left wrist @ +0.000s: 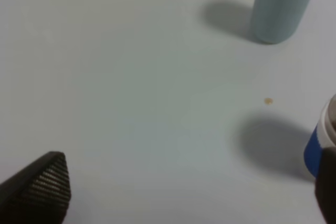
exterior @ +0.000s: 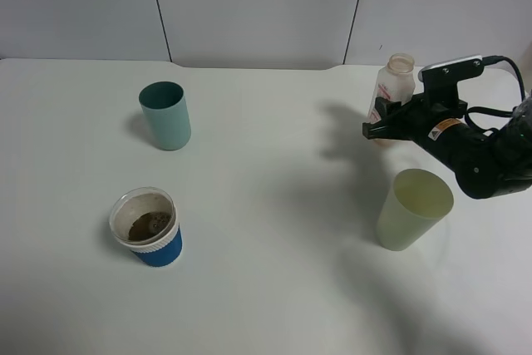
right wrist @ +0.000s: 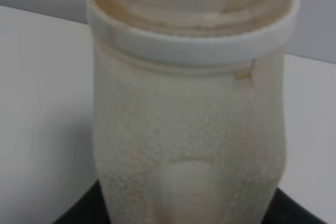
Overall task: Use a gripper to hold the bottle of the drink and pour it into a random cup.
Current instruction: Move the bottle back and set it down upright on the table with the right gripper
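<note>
The bottle of the drink [exterior: 393, 81] stands upright at the back right of the table, translucent with a wide open neck. My right gripper [exterior: 384, 126] is shut on its lower body, hiding its base. In the right wrist view the bottle [right wrist: 189, 119] fills the picture, with black finger parts at the two lower corners. The blue cup [exterior: 148, 229] with a white ribbed band and brown-stained inside sits at the front left. My left gripper [left wrist: 184, 187] is open above bare table, with the cup [left wrist: 317, 148] beside one of its fingers [left wrist: 44, 184].
A teal tumbler [exterior: 165, 114] stands at the back left, also seen from the left wrist [left wrist: 281, 3]. A pale yellow-green cup [exterior: 413, 208] stands just in front of the right arm. A small brown spot [left wrist: 268, 100] marks the white table [exterior: 274, 247].
</note>
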Available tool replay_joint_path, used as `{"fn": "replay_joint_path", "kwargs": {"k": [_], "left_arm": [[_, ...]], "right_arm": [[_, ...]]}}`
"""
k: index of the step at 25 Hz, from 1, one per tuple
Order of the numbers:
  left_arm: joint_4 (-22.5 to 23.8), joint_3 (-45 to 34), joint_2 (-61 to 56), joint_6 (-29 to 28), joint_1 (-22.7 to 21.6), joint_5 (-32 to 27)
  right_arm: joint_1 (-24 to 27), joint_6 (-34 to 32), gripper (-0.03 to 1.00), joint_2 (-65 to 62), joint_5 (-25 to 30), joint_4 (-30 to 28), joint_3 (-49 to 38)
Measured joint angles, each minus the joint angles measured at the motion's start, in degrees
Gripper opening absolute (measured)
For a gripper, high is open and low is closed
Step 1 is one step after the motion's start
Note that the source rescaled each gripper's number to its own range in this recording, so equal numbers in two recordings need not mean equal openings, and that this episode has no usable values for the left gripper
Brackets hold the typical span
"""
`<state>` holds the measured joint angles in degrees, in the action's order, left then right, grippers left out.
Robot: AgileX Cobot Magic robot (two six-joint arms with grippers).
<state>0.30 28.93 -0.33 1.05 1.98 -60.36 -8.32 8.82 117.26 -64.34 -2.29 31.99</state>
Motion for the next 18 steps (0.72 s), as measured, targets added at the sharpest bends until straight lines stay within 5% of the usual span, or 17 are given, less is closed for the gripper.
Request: {"fn": "replay_joint_path", "kwargs": {"k": [10,16,18], "left_arm": [[0.0,0.0,0.0,0.0,0.0,-0.1],[0.0,0.0,0.0,0.0,0.0,-0.1],[0.0,0.0,0.0,0.0,0.0,-0.1]], "right_arm": [[0.0,0.0,0.02,0.0,-0.1,0.0,0.0],[0.0,-0.8,0.63,0.5,0.4,0.0,0.0],[0.0,-0.8,0.7,0.5,0.4,0.0,0.0]]}}
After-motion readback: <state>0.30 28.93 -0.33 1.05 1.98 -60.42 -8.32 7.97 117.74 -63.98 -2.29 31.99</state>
